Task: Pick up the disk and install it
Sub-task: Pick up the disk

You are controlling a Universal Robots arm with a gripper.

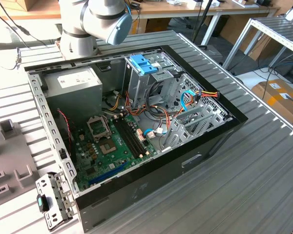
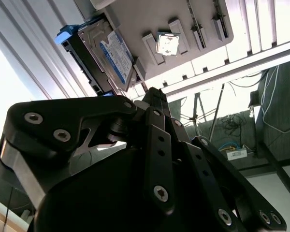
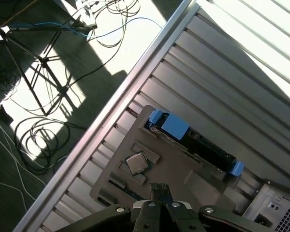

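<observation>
The disk (image 3: 195, 141) is a silver drive with blue side rails. It stands on its edge in a slot of a grey holder plate (image 3: 183, 174) that lies on the ribbed metal table. In the second wrist view the disk (image 2: 108, 55) shows its white-and-blue label. My gripper (image 3: 159, 189) hangs above the holder plate, a short way off the disk and not touching it. Its black fingers (image 2: 154, 96) meet at the tips with nothing between them. In the exterior view my arm (image 1: 95, 19) reaches away behind the open computer case (image 1: 136, 122).
A square processor chip (image 3: 136, 163) lies on the holder plate near the disk. The case holds a grey power-supply box (image 1: 71, 83), a green motherboard (image 1: 107, 146) and a metal drive cage with a light-blue bracket (image 1: 143, 64) on top. Beyond the table edge, cables and a tripod (image 3: 43, 72) stand on the floor.
</observation>
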